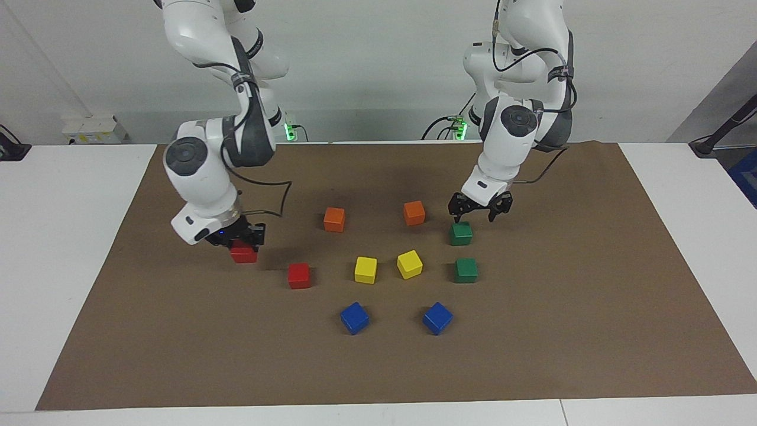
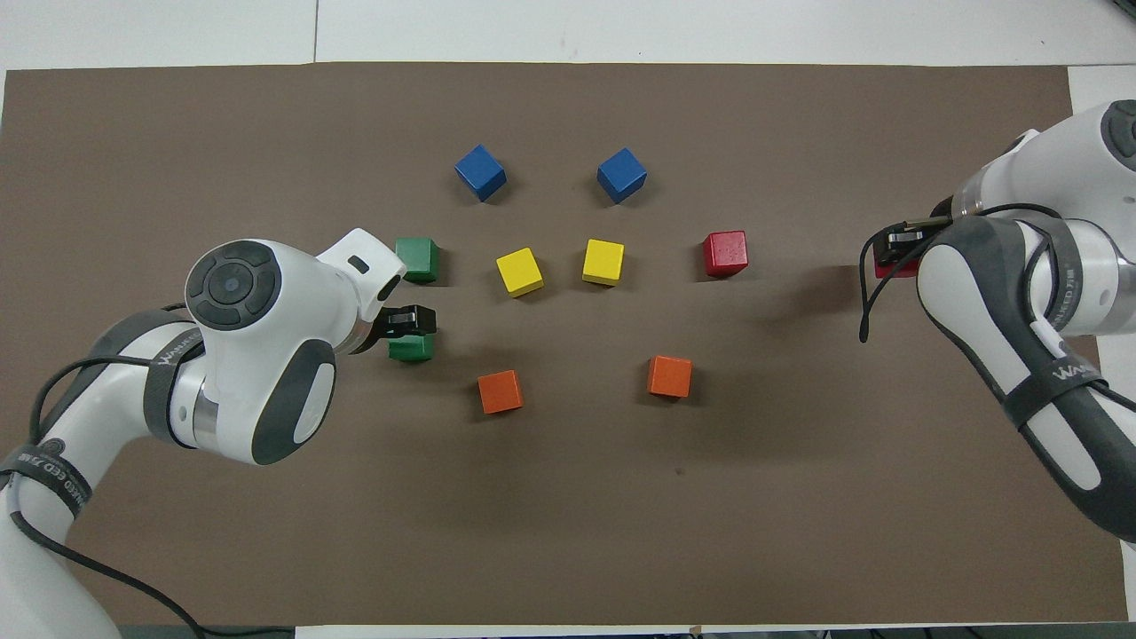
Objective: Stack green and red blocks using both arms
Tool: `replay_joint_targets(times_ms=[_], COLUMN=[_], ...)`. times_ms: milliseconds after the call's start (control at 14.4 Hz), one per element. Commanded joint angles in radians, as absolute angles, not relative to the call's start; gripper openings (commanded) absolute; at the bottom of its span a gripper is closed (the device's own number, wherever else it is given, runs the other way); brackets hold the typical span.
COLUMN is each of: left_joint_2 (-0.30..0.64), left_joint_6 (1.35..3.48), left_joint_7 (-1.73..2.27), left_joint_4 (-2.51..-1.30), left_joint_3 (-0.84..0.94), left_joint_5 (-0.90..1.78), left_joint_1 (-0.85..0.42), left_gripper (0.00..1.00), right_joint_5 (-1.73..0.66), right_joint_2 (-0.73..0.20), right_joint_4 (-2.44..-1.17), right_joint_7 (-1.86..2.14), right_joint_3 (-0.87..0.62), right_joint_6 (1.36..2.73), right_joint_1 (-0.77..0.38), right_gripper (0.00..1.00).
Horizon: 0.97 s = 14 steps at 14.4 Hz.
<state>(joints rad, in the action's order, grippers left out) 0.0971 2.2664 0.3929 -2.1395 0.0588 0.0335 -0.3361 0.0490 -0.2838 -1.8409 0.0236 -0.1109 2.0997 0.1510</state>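
My right gripper (image 1: 241,244) is shut on a red block (image 1: 243,255) and holds it just above the brown mat toward the right arm's end of the table; from overhead, the right gripper (image 2: 896,248) covers most of that red block (image 2: 887,268). The other red block (image 1: 299,275) (image 2: 725,254) lies on the mat. My left gripper (image 1: 478,212) (image 2: 410,319) hangs open a little above the green block (image 1: 461,233) (image 2: 411,348) that lies nearer to the robots. A second green block (image 1: 466,270) (image 2: 417,259) lies farther out.
Two orange cubes (image 1: 334,219) (image 1: 414,213) lie nearest the robots. Two yellow cubes (image 1: 365,270) (image 1: 409,264) sit between the red and green blocks, and two blue cubes (image 1: 354,318) (image 1: 437,318) lie farthest out. The brown mat (image 1: 562,331) covers the white table.
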Motion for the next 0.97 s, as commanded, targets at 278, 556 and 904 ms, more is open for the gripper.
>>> replay_joint_targets(times_ms=[278,556,904], left_joint_2=[0.173,0.195,0.212], left_joint_6=[2.353,2.367,2.405], left_joint_7=[0.477,0.477,0.474], left_joint_4=[-2.152,-2.152,-2.169], left_joint_3=[0.043,0.043,0.041], left_joint_5=[0.02,0.011,0.009], left_joint_1=[-0.4,-0.4,-0.4], left_gripper=[1.0,1.0,0.97], right_joint_5=[0.057,0.057,0.057], right_joint_2=[-0.353,-0.368,-0.373], right_joint_4=[-1.848,-1.85,-1.888], right_joint_7=[0.145,0.156,0.156], right_joint_3=[-0.124,-0.123,-0.123], right_joint_6=[2.197,2.214,2.24], right_joint_1=[0.19,0.192,0.192], right_gripper=[0.0,0.0,0.0])
